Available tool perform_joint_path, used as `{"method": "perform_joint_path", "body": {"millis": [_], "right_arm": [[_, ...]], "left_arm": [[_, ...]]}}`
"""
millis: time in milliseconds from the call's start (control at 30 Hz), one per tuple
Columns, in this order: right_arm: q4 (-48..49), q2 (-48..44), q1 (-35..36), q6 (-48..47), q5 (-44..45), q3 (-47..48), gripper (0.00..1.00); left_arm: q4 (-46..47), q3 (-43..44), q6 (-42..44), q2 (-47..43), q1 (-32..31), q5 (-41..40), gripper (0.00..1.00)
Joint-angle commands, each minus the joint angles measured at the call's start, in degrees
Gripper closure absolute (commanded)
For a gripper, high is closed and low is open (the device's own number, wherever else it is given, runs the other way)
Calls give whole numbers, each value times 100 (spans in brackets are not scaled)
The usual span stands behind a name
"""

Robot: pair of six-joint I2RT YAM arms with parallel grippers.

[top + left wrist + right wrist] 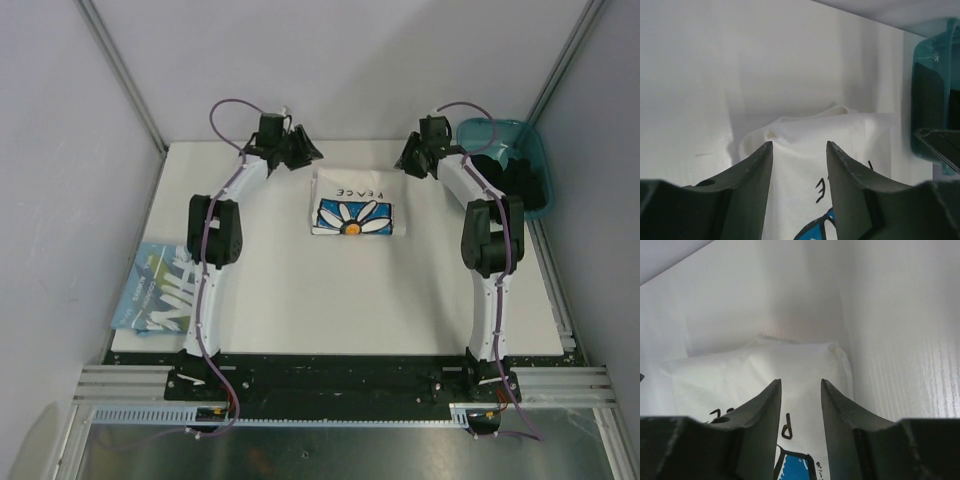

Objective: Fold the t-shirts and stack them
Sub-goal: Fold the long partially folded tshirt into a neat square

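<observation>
Daisy shirt: folded, on counter between left pincer and right pincer, both apart, empty. Step: fold seemingly done. Next: fetch blue-graphic shirt, at counter's left edge, for stacking.

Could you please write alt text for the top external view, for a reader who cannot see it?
A folded white daisy-print t-shirt lies on the white table between the left gripper and right gripper, which sit near its far corners. A second folded t-shirt rests at the table's left edge; a teal bin sits at the far right.
</observation>
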Motion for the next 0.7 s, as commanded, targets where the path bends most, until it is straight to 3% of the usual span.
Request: {"method": "perform_joint_path", "body": {"millis": [0, 333, 667], "right_arm": [[255, 166, 50, -206, 257, 189, 61], [129, 1288, 154, -389, 584, 1487, 71], [-81, 1760, 157, -457, 688, 2012, 72]], "left_arm": [[135, 504, 37, 336, -143, 242, 48], [141, 885, -71, 809, -175, -25, 59], [144, 769, -91, 810, -169, -407, 96]]}}
